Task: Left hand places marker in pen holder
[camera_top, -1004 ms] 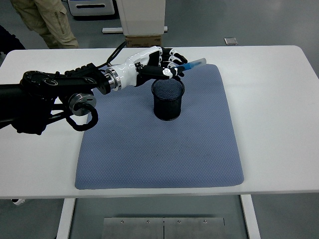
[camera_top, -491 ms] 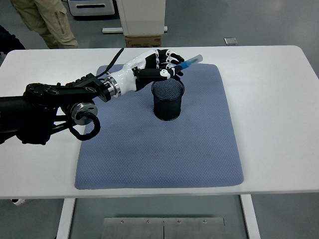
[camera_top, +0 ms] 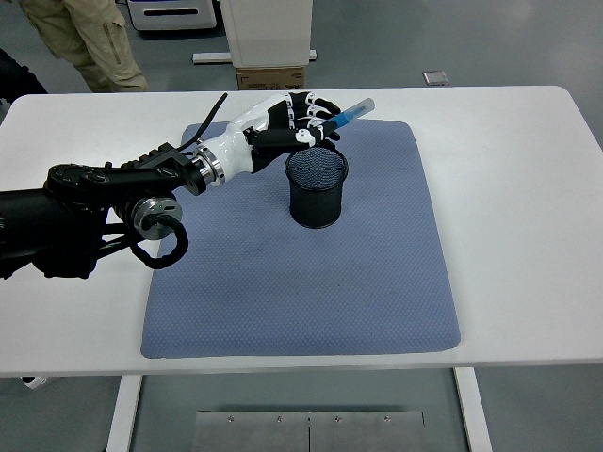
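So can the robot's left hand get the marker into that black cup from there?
Probably yes. The left hand holds the marker just above the pen holder's far rim, partly over its open top.

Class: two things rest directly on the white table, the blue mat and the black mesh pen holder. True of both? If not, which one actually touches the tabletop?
Only the blue mat touches the table; the black mesh pen holder stands upright on the mat, near its far edge.

views: one, my head camera | position: high on my side of the flat white table (camera_top: 528, 226) | facing: forward and down, near edge along frame bottom | range: far enough to hold the whole rectangular blue-grey textured mat (camera_top: 311, 301) | top of frame: grey floor beyond table | overlap: none, single view
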Action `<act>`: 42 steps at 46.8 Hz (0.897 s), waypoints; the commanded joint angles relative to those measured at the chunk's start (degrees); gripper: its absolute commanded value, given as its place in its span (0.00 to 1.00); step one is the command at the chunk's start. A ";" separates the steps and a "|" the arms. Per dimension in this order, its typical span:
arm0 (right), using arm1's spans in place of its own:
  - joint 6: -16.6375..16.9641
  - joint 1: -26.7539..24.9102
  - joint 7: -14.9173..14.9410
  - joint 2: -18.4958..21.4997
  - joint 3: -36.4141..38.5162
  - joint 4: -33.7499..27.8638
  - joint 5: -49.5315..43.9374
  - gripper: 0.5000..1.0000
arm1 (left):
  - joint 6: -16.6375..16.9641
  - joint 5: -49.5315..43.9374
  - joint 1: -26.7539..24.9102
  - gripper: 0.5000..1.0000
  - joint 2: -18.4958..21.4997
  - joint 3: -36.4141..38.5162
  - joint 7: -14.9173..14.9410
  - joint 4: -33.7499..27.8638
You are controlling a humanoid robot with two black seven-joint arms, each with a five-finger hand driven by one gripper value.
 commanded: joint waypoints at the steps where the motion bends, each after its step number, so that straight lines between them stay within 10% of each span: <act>1: 0.00 0.00 0.00 0.00 0.00 0.00 -0.01 1.00 | 0.09 0.01 0.07 0.00 -0.09 -0.05 0.01 0.07; 42: 0.00 0.00 0.00 0.00 0.00 0.00 -0.01 1.00 | 0.18 0.09 -0.54 0.51 0.00 -0.49 0.01 0.51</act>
